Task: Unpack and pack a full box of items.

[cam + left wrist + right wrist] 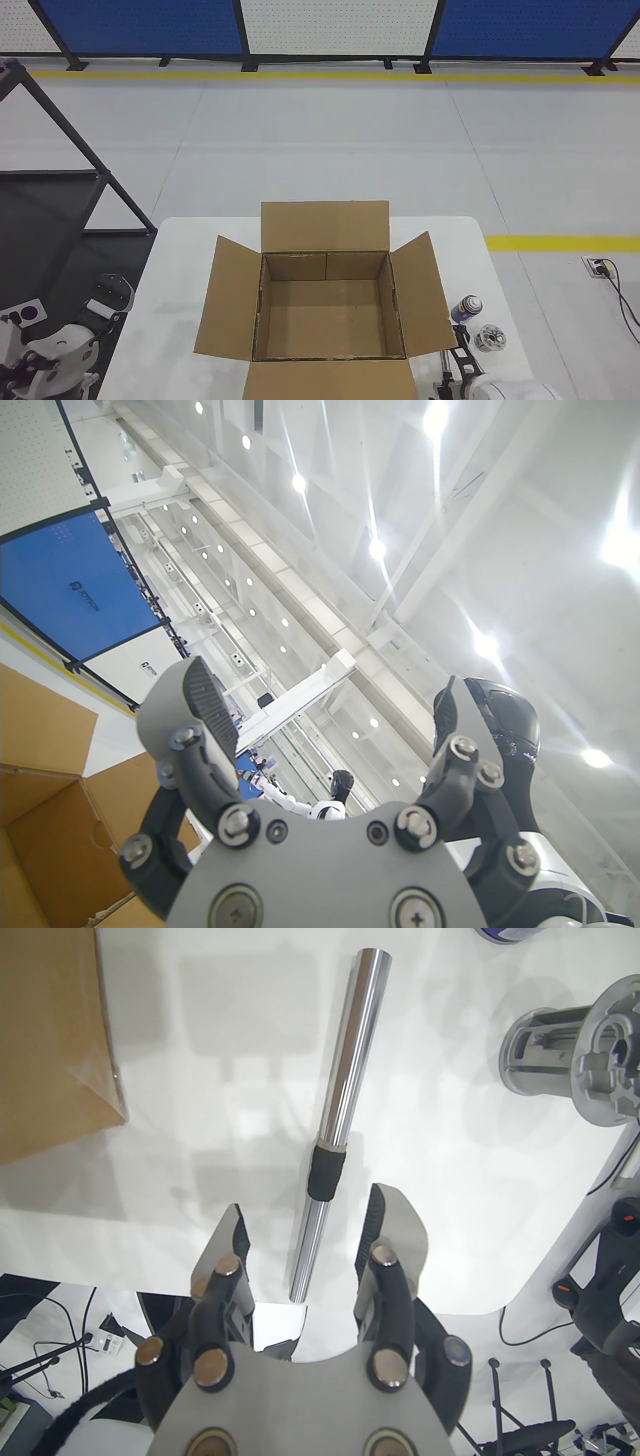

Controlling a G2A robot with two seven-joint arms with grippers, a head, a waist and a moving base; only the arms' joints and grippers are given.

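The right gripper has its fingers wide apart, and they hold nothing. It hangs over the white table and points down at it. A shiny metal tube lies flat on the table. Its near end sits in the gap between the two fingers, but neither finger touches it. The tube has a black band wrapped around it, closer to the near end. Off to one side of the tube, well apart from it, a grey metal spool sits on the table. Past the spool, the bottom of a dark blue can peeks in at the edge. On the other side of the tube, a brown flap of the box sticks out over the table. The left gripper has its fingers wide apart too, with nothing between them. It points up at the ceiling lights, and the box is well away from it. Seen from above, the box sits in the middle of the table with all four flaps folded out, and its bare brown bottom shows. The can stands upright just beside the box's right flap. The spool is near the can, a bit closer to the robot.
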